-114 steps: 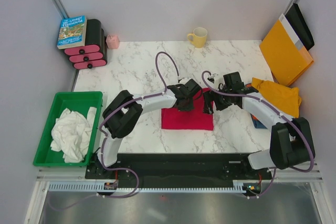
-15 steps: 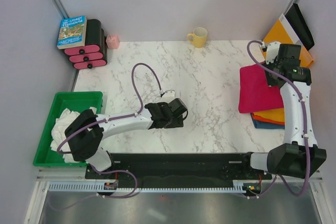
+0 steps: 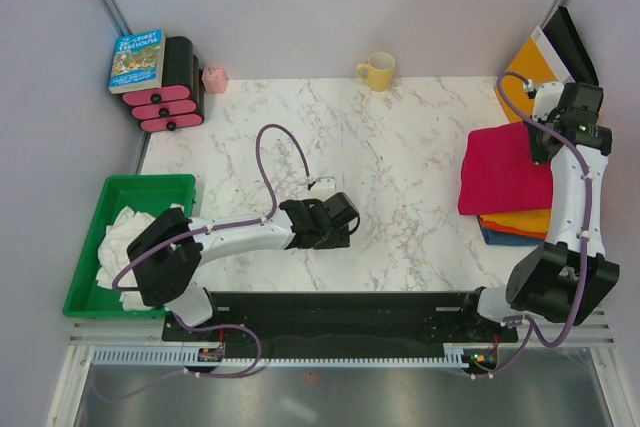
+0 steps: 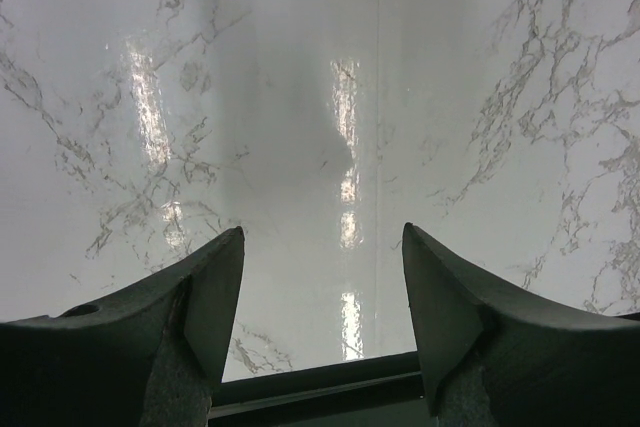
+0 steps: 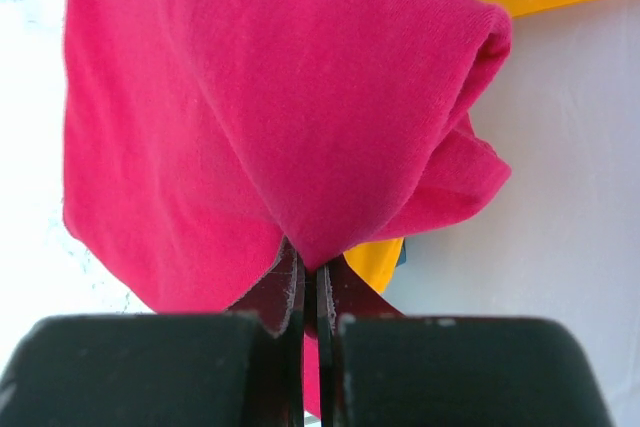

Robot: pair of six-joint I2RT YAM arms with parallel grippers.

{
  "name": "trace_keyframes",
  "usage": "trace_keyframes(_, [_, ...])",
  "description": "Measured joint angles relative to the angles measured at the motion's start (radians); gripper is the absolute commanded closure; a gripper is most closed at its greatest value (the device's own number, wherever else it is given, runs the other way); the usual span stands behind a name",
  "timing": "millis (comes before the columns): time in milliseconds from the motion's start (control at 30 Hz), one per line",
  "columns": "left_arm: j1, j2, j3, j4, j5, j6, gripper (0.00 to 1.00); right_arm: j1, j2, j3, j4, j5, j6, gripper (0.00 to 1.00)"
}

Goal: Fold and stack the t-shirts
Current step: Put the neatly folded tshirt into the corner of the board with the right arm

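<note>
The folded crimson red t-shirt (image 3: 505,167) hangs over the stack at the table's right edge, and my right gripper (image 3: 547,137) is shut on its far edge. In the right wrist view the red t-shirt (image 5: 270,107) drapes from the closed right gripper (image 5: 312,272). Under it lie a mustard-yellow t-shirt (image 3: 520,219) and the edge of a blue one (image 3: 492,234). A crumpled white t-shirt (image 3: 135,237) sits in the green bin (image 3: 90,247). My left gripper (image 3: 350,219) stands open over bare marble at mid-table, with nothing between the left gripper's (image 4: 322,247) fingers.
An orange-yellow envelope (image 3: 535,62) leans at the back right. A yellow mug (image 3: 378,71) stands at the back edge. A black and pink drawer unit (image 3: 170,87) with a book (image 3: 137,60) on it, and a small pink object (image 3: 214,79), sit at the back left.
The right gripper has carried the red t-shirt from mid-table to the right-hand stack and, in the last half second, shifted it slightly rightward. The left arm withdrew toward the near edge.
</note>
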Motion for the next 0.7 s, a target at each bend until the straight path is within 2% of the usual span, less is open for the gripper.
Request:
trace_keyframes(433, [0.0,0.015,0.0,-0.001,0.006,0.0,0.29,-0.185,0.172,-0.133,0.204,-0.007,-0.004,1.0])
trace_keyframes(700, [-0.005,0.045,0.0,-0.002,0.029,0.0,0.29,-0.26,0.275,-0.147,0.292,-0.017,-0.011,1.0])
